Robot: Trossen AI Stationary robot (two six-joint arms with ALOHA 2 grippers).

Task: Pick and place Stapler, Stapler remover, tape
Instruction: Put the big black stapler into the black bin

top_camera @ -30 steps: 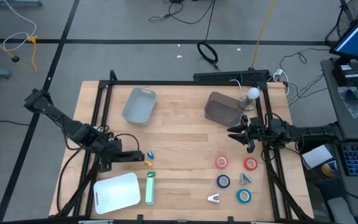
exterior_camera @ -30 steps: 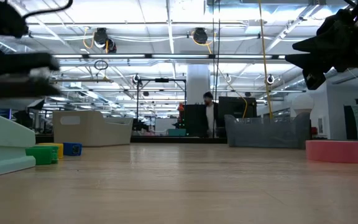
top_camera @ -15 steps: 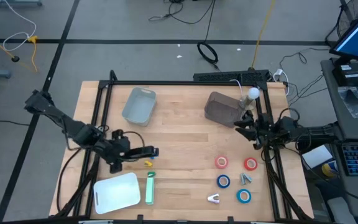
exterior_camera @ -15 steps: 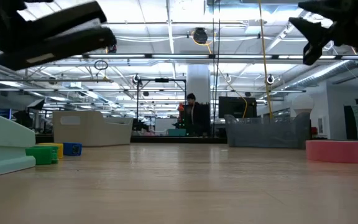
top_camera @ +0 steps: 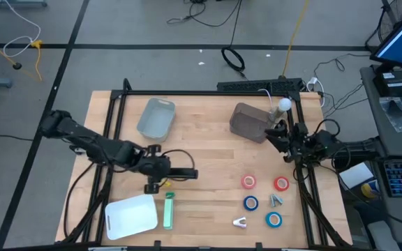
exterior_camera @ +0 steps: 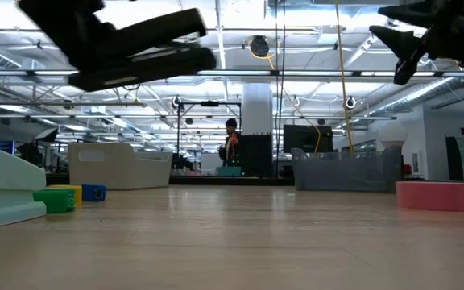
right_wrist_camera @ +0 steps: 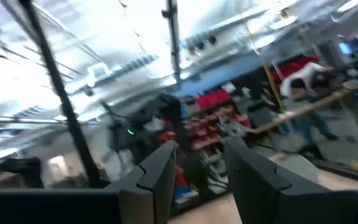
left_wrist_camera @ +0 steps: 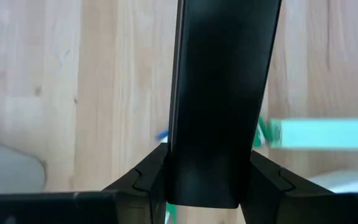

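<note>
Two red tape rolls (top_camera: pixel 248 182) (top_camera: pixel 281 184) and two blue ones (top_camera: pixel 250 203) (top_camera: pixel 274 219) lie flat at the table's near right. Two small grey metal pieces (top_camera: pixel 239 222) (top_camera: pixel 276 200) lie among them; I cannot tell which is the staple remover. The mint-green stapler (top_camera: pixel 169 211) lies near the front edge and also shows in the left wrist view (left_wrist_camera: pixel 319 134). My left gripper (top_camera: pixel 187 173) is part closed and holds a black object, above the table's middle, beyond the stapler. My right gripper (top_camera: pixel 274 136) is open and empty, raised beside the brown bin (top_camera: pixel 248 122).
A blue-grey bin (top_camera: pixel 156 117) stands at the far left and a white tray (top_camera: pixel 131 216) at the near left, next to the stapler. Small yellow and blue pieces (top_camera: pixel 166 183) lie under my left arm. Bare wood lies in the table's middle.
My left gripper has gone toward the table's right edge, from near the left side to the middle, staying part closed. My right gripper has drawn back toward the right and far edges, risen and tipped up, so its wrist camera looks into the room.
</note>
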